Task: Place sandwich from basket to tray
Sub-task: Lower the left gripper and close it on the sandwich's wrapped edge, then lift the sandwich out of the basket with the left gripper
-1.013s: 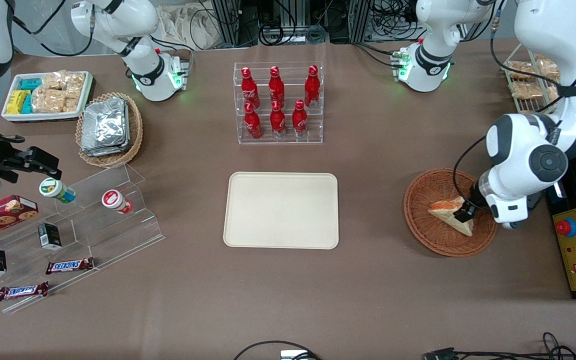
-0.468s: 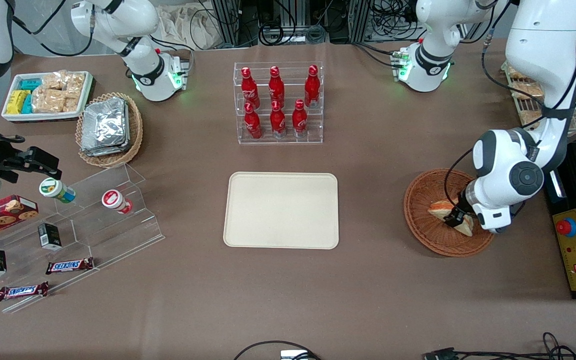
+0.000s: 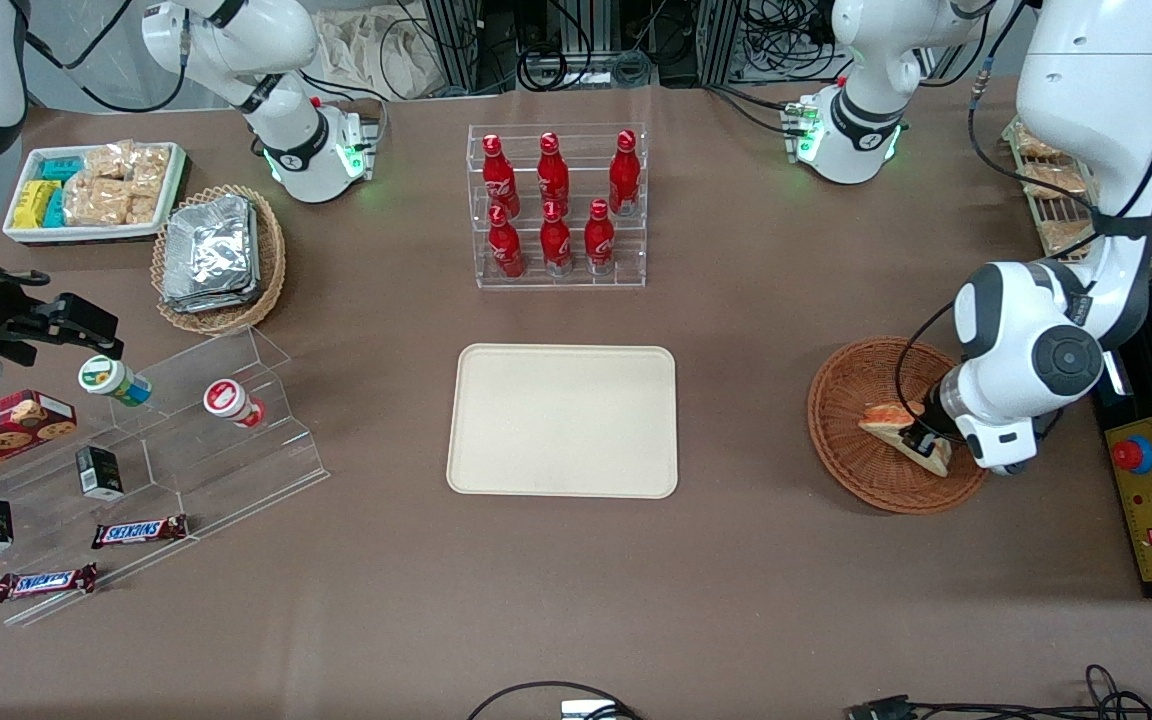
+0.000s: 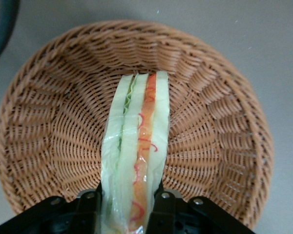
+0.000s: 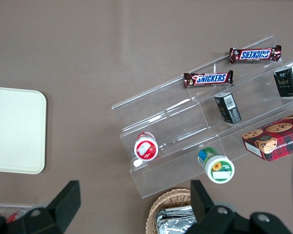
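The sandwich [image 3: 898,428], a pale wedge with orange-red and green filling along its edge, stands on edge in the reddish-brown wicker basket [image 3: 851,395] at the working arm's end of the table. My left gripper [image 3: 921,438] is down in the basket and shut on the sandwich. In the left wrist view the two black fingers [image 4: 90,207] press both flat sides of the sandwich [image 4: 136,146], with the basket's wall [image 4: 219,117] around it. The cream-beige tray [image 3: 563,420] lies bare at the table's middle, toward the parked arm from the basket.
A clear rack of red bottles [image 3: 556,205] stands farther from the front camera than the tray. A black control box with a red button [image 3: 1151,490] lies beside the basket. A clear stepped stand with snacks [image 3: 166,450] sits toward the parked arm's end.
My left gripper has dropped lower onto the sandwich and closed on it. The wrist has shifted slightly within the basket.
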You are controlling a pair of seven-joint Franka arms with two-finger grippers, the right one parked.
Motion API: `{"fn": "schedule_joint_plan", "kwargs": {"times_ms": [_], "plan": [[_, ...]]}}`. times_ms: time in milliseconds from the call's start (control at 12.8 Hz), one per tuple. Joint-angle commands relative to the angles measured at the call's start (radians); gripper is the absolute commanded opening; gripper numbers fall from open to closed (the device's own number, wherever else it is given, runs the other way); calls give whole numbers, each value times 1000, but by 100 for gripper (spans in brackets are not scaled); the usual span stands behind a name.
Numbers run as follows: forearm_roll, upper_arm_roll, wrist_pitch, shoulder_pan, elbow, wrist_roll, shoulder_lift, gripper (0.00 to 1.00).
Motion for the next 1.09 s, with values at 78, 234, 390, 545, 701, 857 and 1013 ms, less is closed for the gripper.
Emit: {"fn": "schedule_joint_plan", "kwargs": {"times_ms": [78, 234, 390, 545, 701, 857, 1013], "plan": [[11, -9, -231, -13, 177, 9, -6, 0], [9, -45, -375, -15, 294, 50, -17, 0], [3, -105, -546, -13, 467, 142, -9, 0], [0, -202, -586, -15, 573, 316, 8, 0], [-5, -306, -539, -15, 601, 452, 44, 0], [4, -400, -455, -39, 604, 464, 109, 0], [26, -401, -342, -142, 607, 469, 204, 0]]}}
